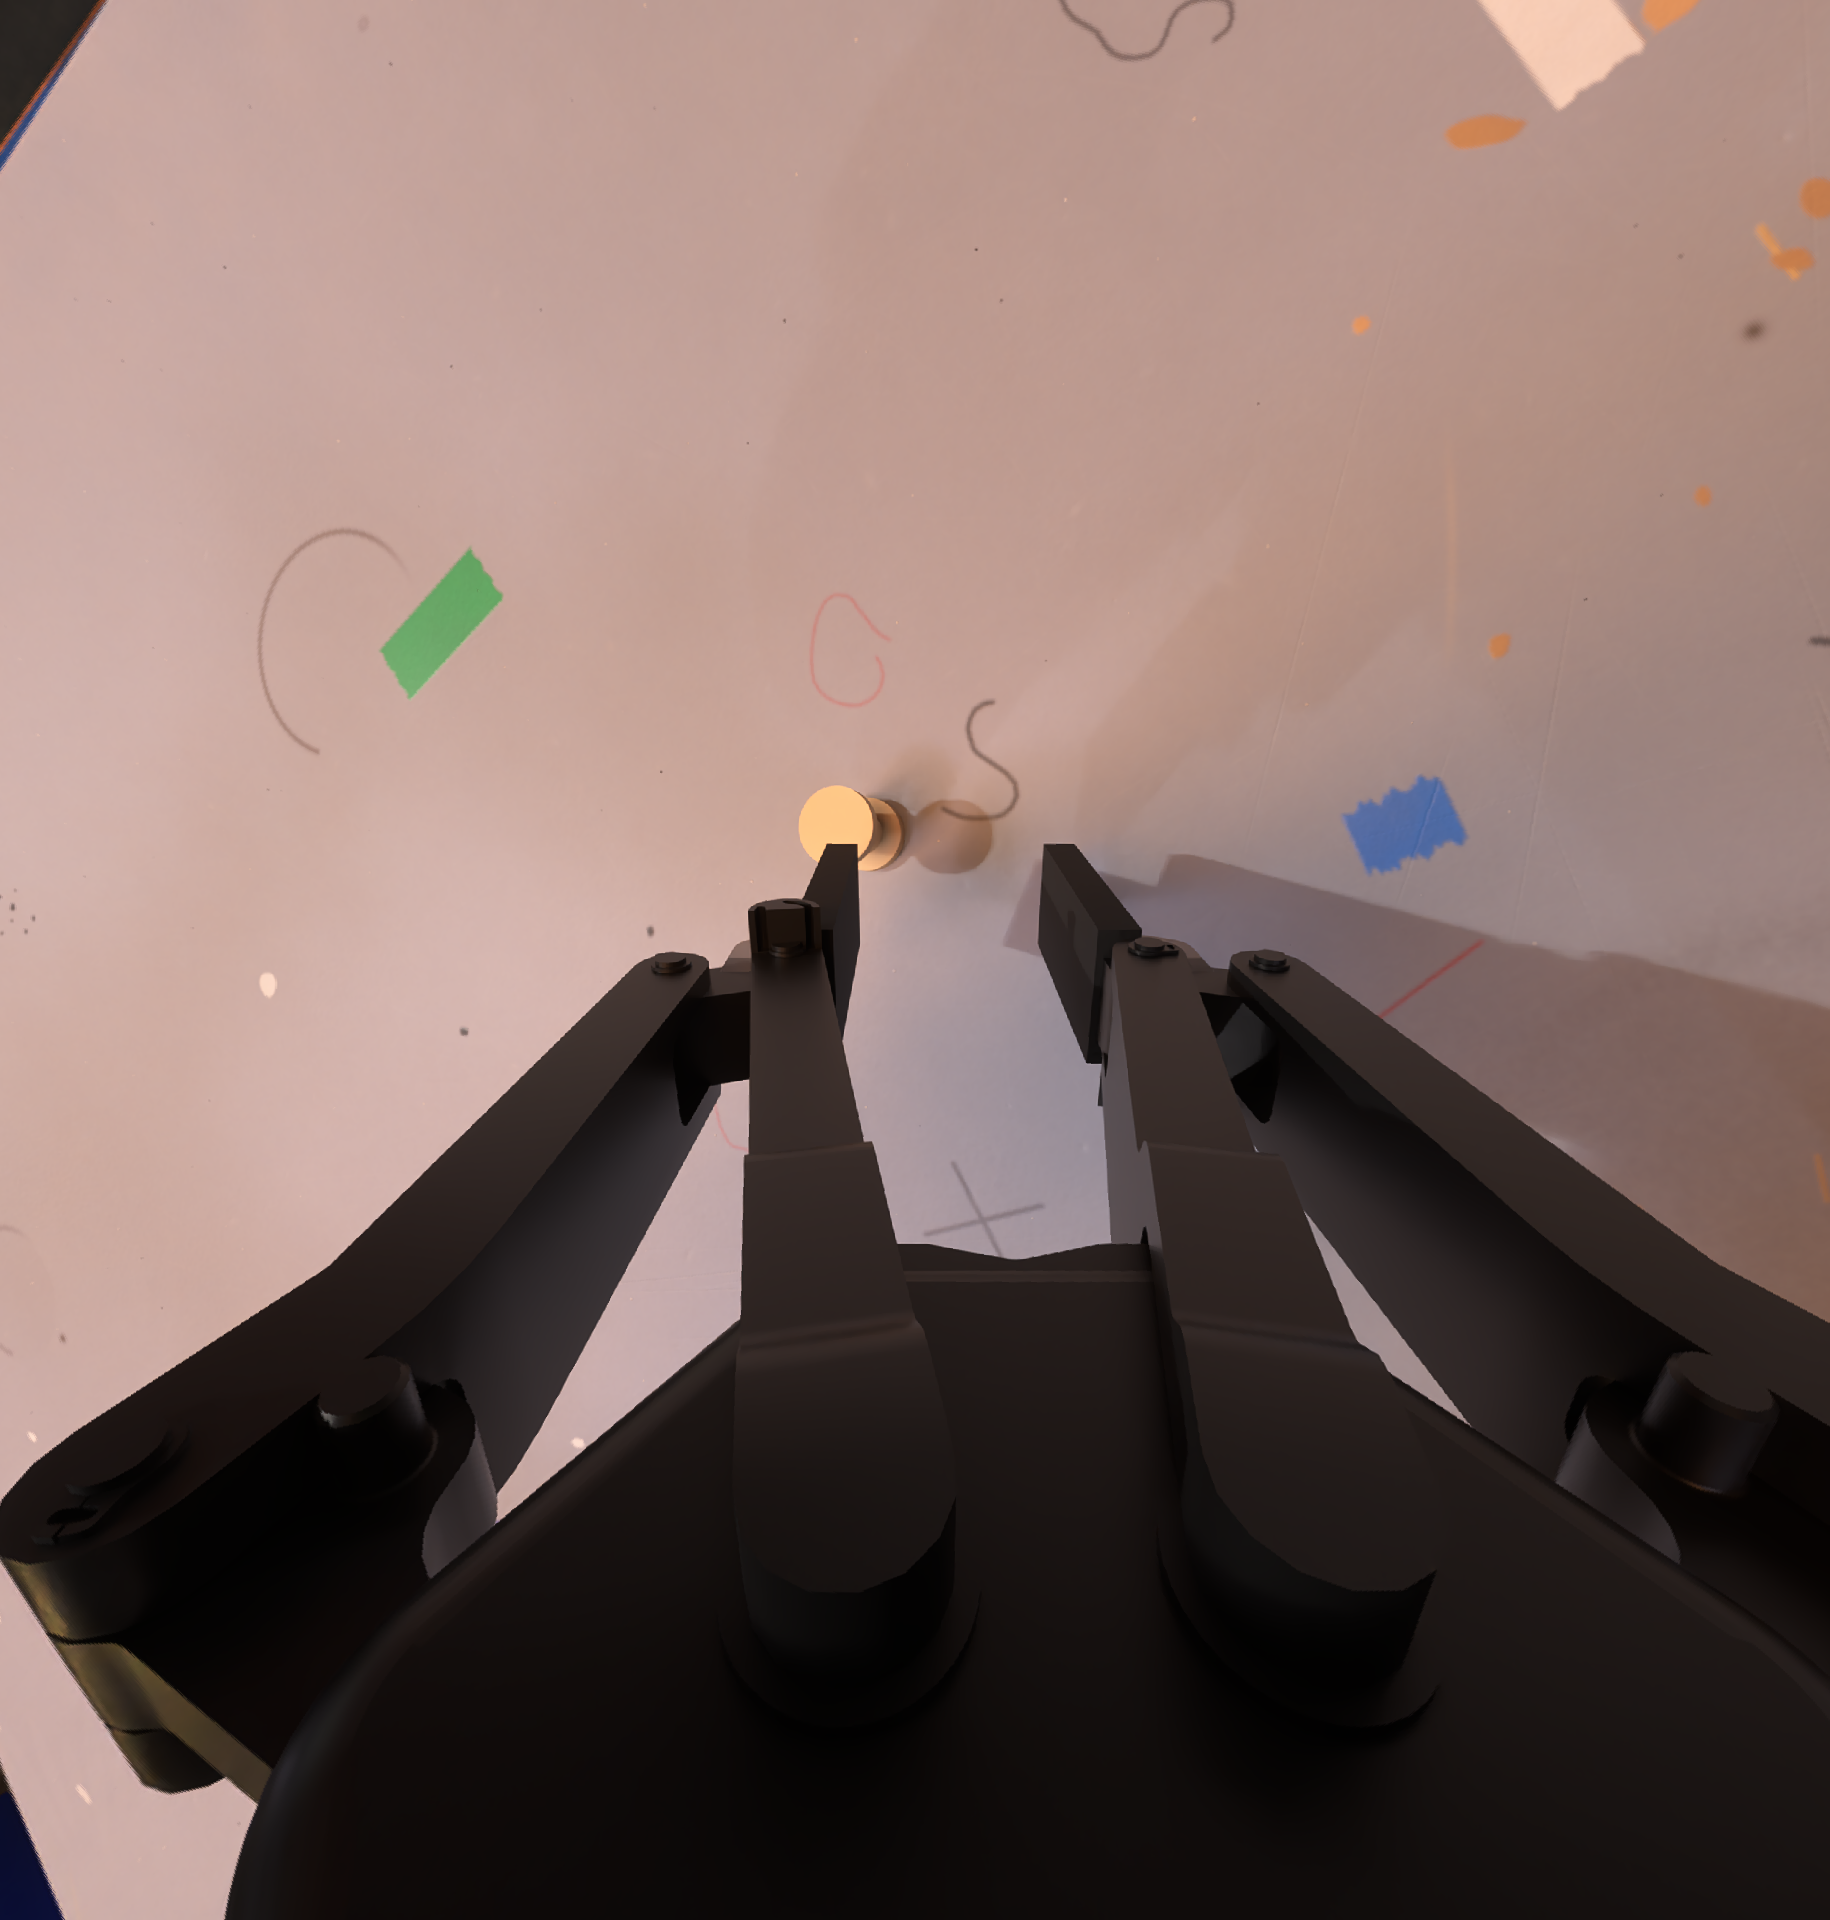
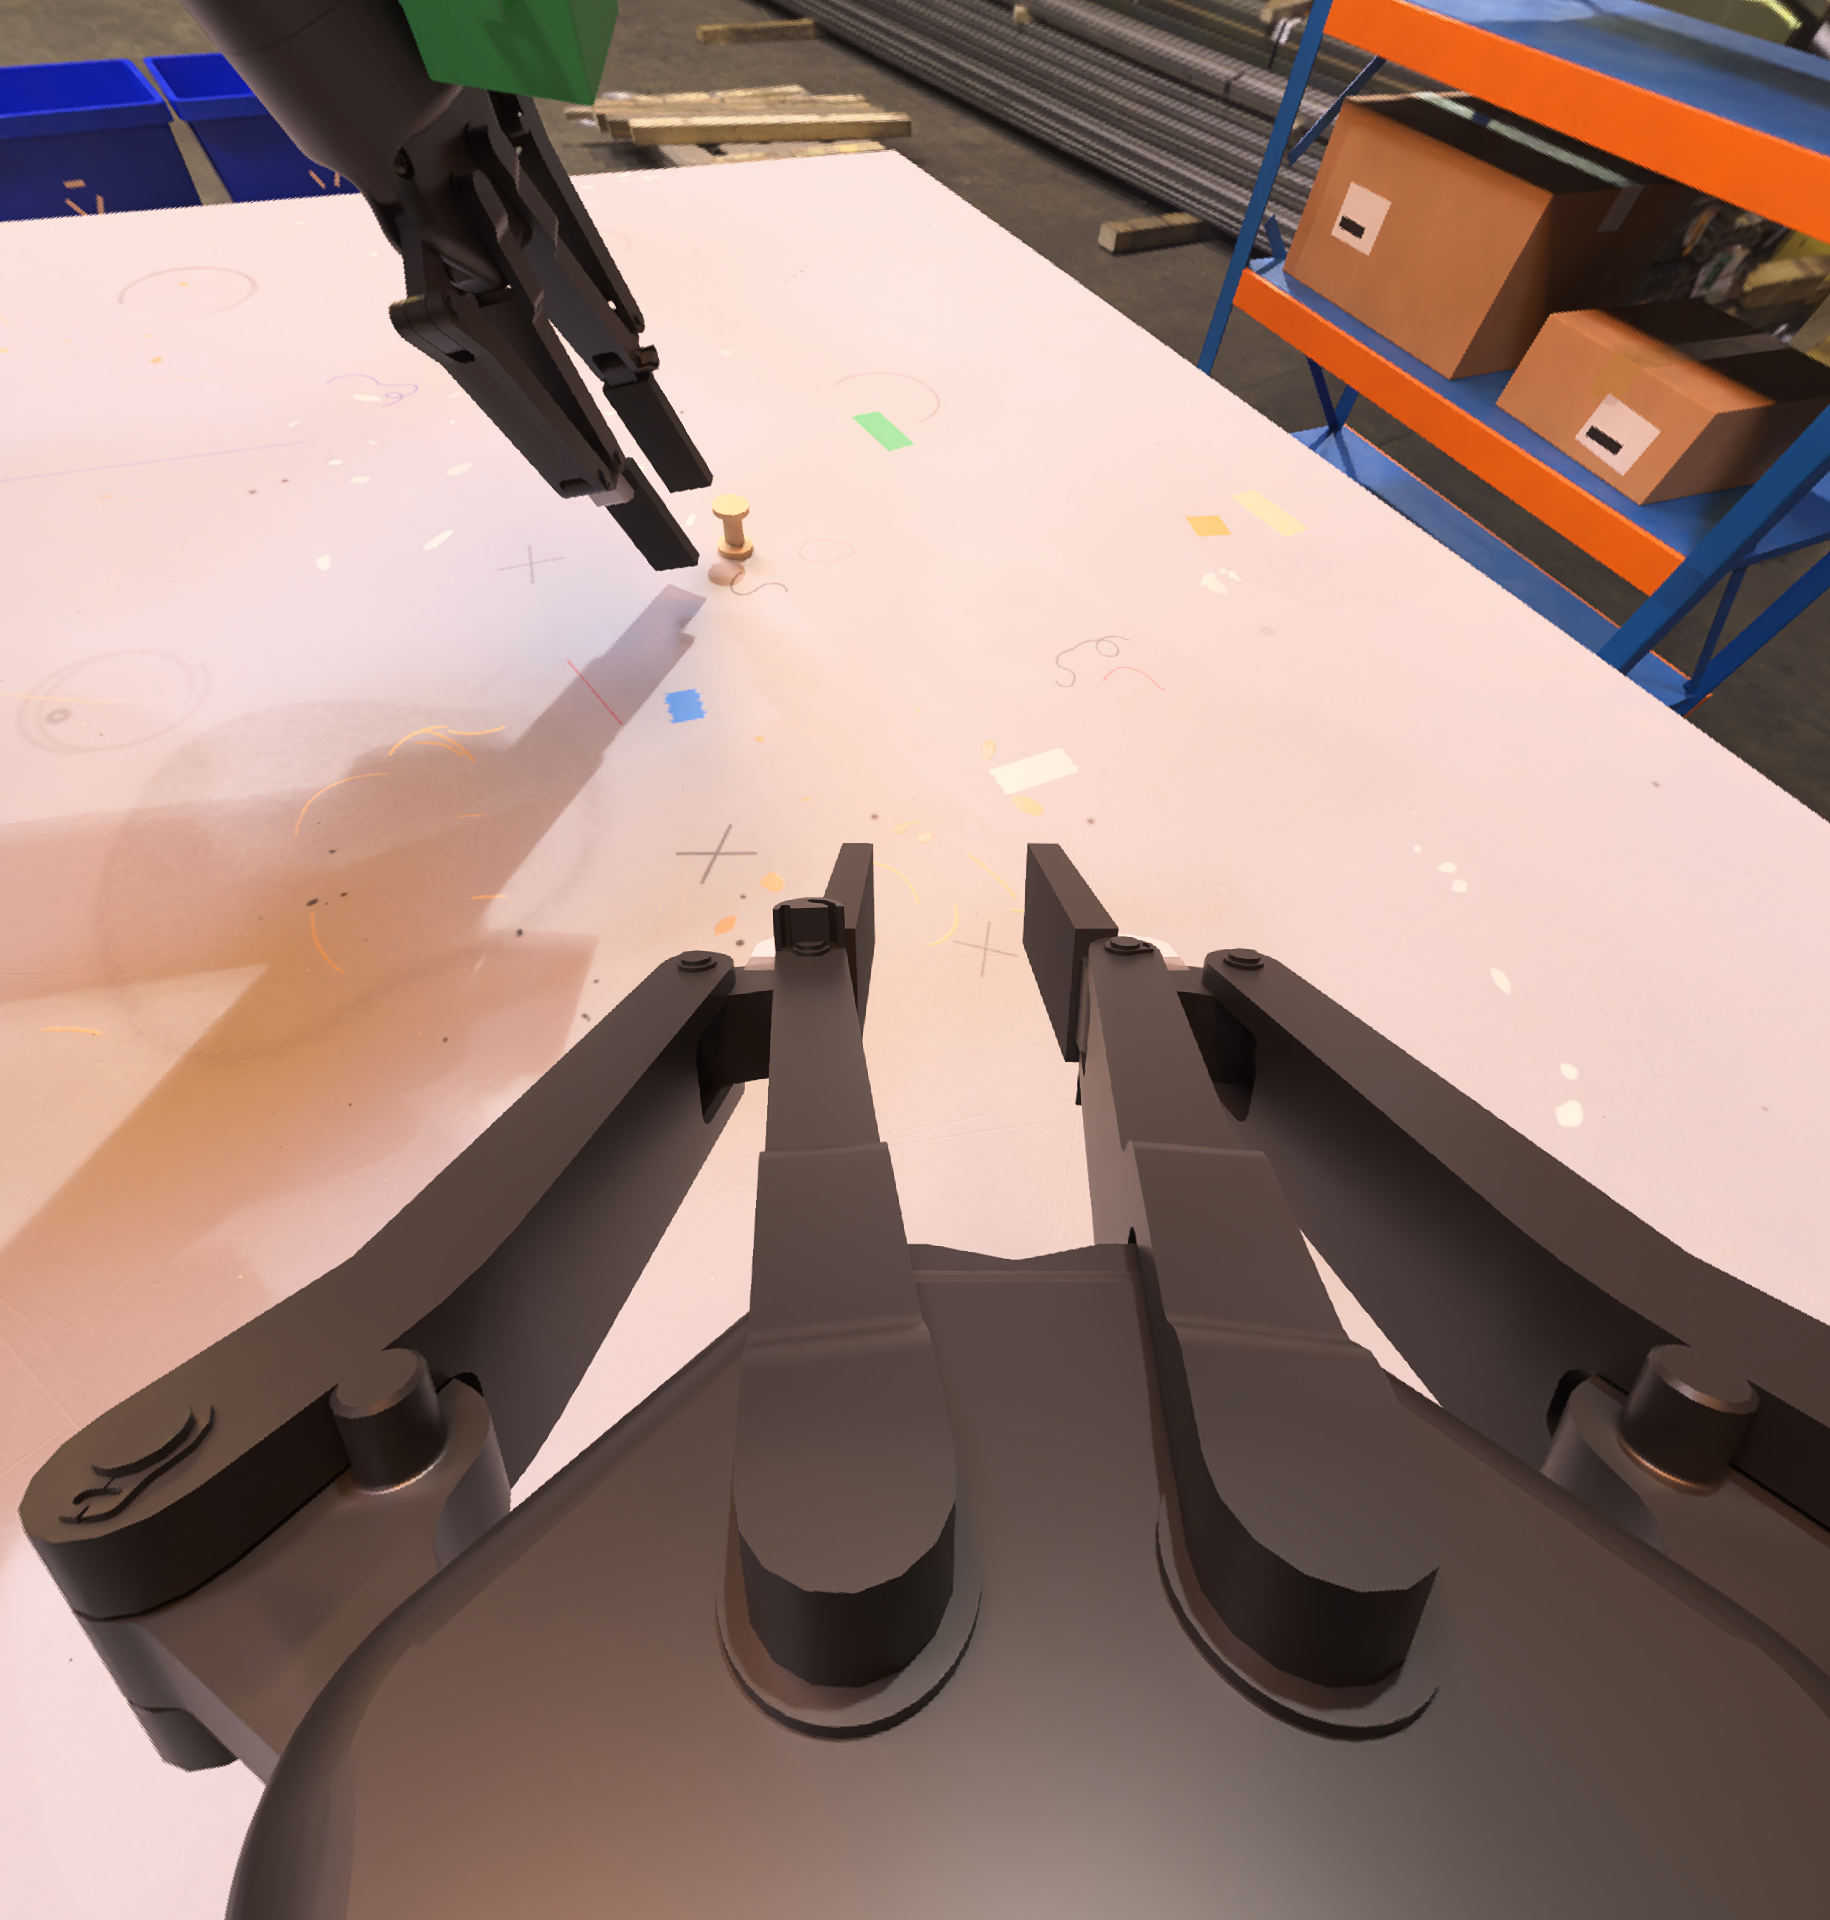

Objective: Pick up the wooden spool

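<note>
Upright wooden spool (image 2: pixel 731 527) just beside left gripper (image 2: pixel 679 511), mid-table (image 2: pixel 1306 727).

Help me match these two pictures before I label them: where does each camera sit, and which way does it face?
Left wrist view: sits on the left gripper, faces steeply down at the table; its open fingers frame the upright wooden spool.
Right wrist view: sits on the right gripper, low over the table, faces across it toward shelving with cardboard boxes; its open fingers show, the left gripper beyond.
Shared: spool, left gripper, green tape, blue tape.
</note>
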Robot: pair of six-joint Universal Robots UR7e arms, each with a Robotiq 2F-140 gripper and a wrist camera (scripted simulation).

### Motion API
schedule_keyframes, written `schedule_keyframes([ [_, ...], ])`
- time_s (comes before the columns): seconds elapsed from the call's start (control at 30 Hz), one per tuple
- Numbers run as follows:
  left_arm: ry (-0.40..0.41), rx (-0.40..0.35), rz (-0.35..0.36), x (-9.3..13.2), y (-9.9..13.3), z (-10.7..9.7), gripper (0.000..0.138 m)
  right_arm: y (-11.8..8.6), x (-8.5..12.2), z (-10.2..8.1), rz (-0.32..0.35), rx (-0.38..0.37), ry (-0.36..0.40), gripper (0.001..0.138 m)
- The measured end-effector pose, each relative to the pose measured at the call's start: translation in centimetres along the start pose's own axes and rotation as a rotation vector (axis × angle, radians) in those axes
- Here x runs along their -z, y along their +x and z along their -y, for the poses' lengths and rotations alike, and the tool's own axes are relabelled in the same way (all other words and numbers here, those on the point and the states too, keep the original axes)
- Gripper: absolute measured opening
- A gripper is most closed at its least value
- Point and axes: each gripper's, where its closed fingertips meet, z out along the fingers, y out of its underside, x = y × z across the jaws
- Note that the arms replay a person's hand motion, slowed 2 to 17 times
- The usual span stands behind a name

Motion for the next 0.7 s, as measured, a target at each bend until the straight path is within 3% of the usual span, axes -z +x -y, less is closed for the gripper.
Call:
schedule_keyframes([
  [0.7, 0.032, 0.03, -0.047, 0.59, 0.23, 0.48, 0.05, 0.18, 0.21, -0.04, -0.003, -0.005, 0.004, 0.039],
])
